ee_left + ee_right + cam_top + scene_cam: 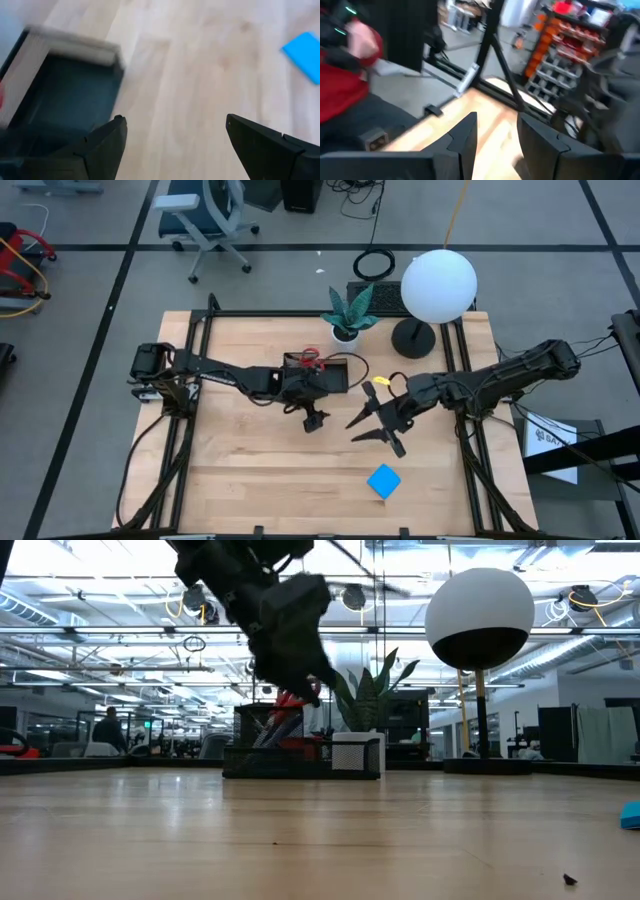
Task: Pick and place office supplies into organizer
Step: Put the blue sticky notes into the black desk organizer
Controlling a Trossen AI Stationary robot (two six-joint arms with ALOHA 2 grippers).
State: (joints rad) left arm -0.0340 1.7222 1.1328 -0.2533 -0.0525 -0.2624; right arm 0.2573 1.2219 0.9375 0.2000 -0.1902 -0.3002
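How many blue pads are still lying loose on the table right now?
1. The blue pad lies flat on the bare wood at the table's near edge, right of centre, apart from the organizer and both grippers. Others could be hidden inside the organizer or under the arms.

Both arms reaching in toward the table's centre

The left gripper (172, 132) is holding its two fingers spread wide, its arm extending in from the left edge. The right gripper (383, 423) is hovering mid-table with fingers apparently partly apart, its arm stretching in from the right.
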